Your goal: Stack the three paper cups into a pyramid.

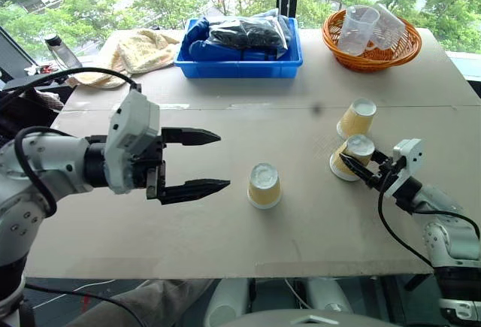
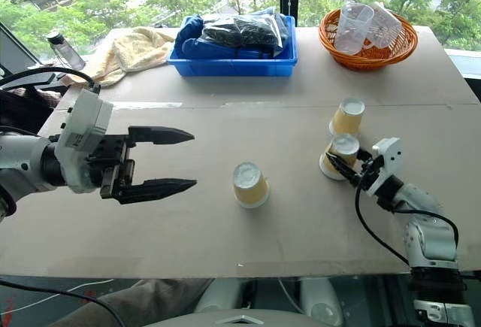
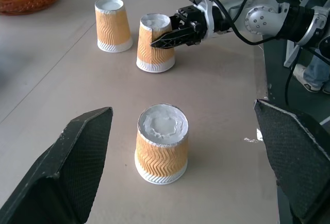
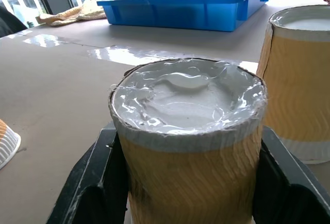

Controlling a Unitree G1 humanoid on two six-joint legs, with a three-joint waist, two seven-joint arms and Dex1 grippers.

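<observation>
Table (image 1: pixel 225 237): a wide tan surface in front of me.
Blue bin (image 1: pixel 239 62): at the far edge, holding dark bagged items.
Orange basket (image 1: pixel 372 55): far right, holding clear plastic measuring cups.
My left gripper (image 1: pixel 201 161): fingers spread wide and empty, hovering left of the lone cup.
My right gripper (image 1: pixel 359 163): fingers clamped on the nearer of two cups.
Three paper cups: all upside down on the table; one alone mid-table (image 1: pixel 264 186), the gripped one (image 1: pixel 352 155) to the right, the third (image 1: pixel 356 118) just behind it.
</observation>
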